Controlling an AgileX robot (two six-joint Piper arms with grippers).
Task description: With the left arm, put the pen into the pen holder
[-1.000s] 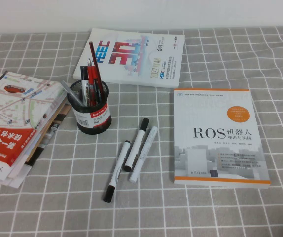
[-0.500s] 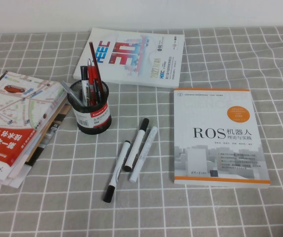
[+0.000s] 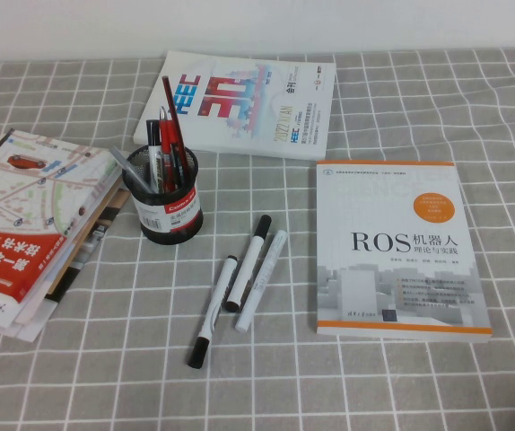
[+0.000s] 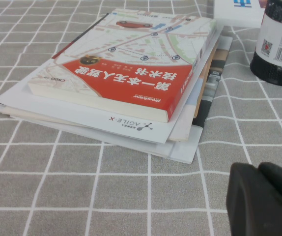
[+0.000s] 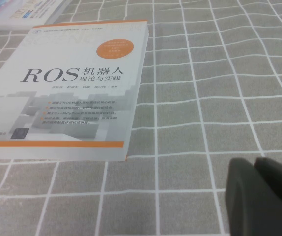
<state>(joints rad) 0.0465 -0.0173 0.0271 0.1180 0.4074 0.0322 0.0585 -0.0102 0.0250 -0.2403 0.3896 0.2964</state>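
The pen (image 3: 214,308), slim and white with a black cap at its near end, lies on the grey checked cloth in the high view. The black mesh pen holder (image 3: 162,196) stands behind and to its left with several pens in it. Its base also shows in the left wrist view (image 4: 277,44). Only a dark edge of my right arm shows in the high view. My left gripper (image 4: 256,169) is shut and empty, low over the cloth near the stack of books. My right gripper (image 5: 253,164) is shut and empty, over the cloth beside the ROS book.
A thicker marker with black ends (image 3: 247,263) and an all-white marker (image 3: 262,280) lie just right of the pen. A stack of books (image 3: 33,224) lies at the left, a white booklet (image 3: 248,103) behind the holder, and a ROS book (image 3: 397,247) at the right.
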